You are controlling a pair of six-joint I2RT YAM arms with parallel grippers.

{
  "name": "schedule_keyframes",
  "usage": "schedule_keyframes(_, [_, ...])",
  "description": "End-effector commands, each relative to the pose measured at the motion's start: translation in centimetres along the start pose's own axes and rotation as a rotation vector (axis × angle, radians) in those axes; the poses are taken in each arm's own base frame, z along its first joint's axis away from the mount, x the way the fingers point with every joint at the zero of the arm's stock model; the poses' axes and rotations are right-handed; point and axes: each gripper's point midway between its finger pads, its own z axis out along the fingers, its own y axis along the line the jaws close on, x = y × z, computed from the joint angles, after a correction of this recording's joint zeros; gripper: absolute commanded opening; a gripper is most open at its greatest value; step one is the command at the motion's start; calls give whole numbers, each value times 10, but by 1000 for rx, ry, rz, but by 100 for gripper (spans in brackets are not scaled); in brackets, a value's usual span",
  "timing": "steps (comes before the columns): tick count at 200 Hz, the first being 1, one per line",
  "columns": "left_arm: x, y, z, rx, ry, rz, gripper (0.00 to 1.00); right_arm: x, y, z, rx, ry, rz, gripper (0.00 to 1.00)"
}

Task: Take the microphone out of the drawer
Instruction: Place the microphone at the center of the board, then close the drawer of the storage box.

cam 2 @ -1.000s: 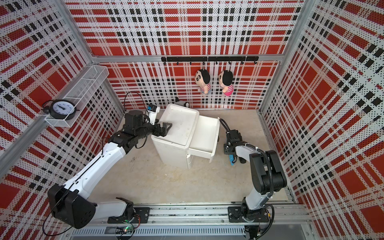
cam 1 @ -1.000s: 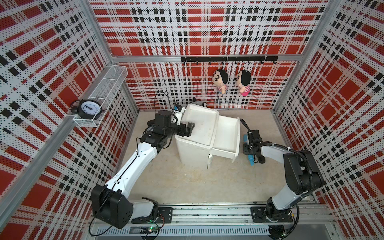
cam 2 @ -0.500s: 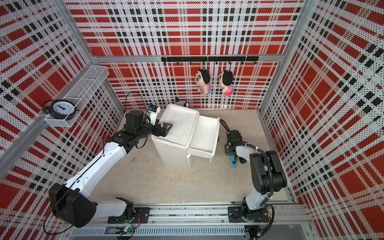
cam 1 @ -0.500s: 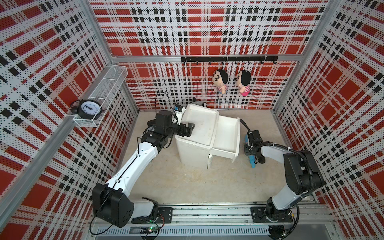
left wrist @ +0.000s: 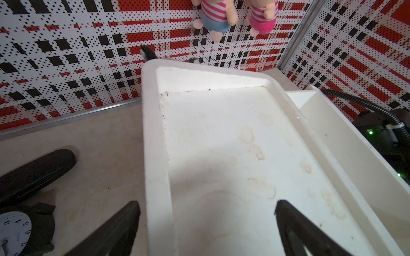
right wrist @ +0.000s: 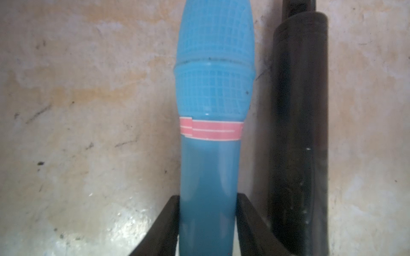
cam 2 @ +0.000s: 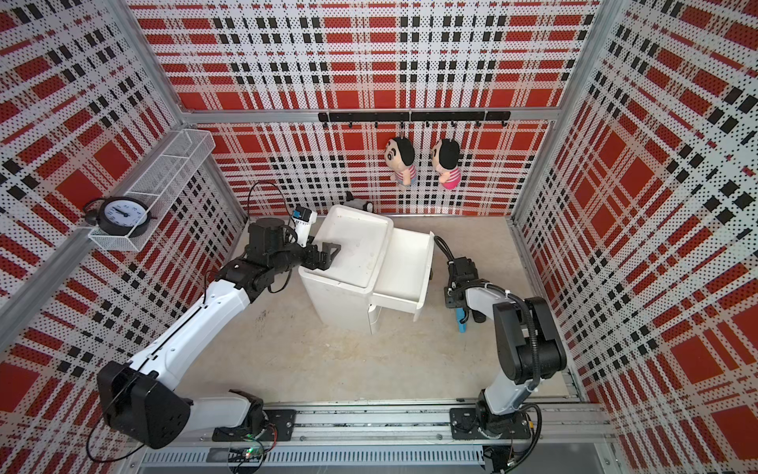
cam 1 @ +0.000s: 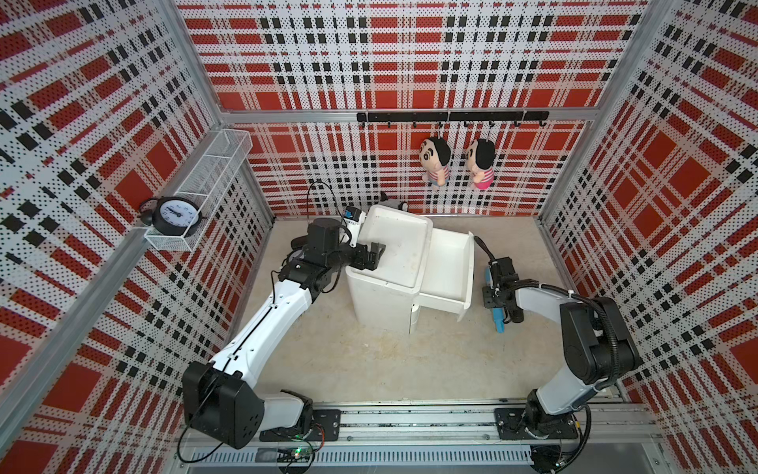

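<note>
Set-down seems in hand: the microphone (right wrist: 210,88) lies on the tabletop (right wrist: 88,133) beside the open drawer (cam 1: 469,271), right end effector (right wrist: 207,197) flanking its handle, grip unclear; next it should spread and lift clear.

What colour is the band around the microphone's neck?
The band is pink with thin white lines, on the blue plastic microphone; clearest in the right wrist view.
</note>
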Motion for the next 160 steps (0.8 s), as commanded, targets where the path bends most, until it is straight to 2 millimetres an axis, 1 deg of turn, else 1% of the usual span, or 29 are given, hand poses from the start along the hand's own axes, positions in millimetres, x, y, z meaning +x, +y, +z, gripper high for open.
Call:
schedule_keyframes(1, [-7, -2, 0, 16, -22, -2, 98, -10, -7, -13, 12, -29, -8, 47])
schedule_keyframes(44, [-6, -2, 3, 21, -18, -5, 98, -17, -6, -25, -5, -56, -10, 51])
schedule_keyframes(78, [-8, -2, 3, 23, -20, -7, 98, -28, -7, -41, -19, -90, -10, 57])
schedule_keyframes(81, [-7, -2, 4, 23, -19, -7, 98, -29, -3, -42, -44, -93, -11, 58])
schedule_keyframes(86, [-8, -2, 4, 24, -19, -7, 98, -31, -2, -46, -54, -101, -11, 59])
schedule_keyframes(143, [-8, -3, 4, 25, -21, -8, 98, -52, -3, -81, -87, -150, -13, 78])
schedule_keyframes(160, [-8, -2, 4, 24, -20, -7, 98, -57, -4, -91, -96, -159, -15, 88])
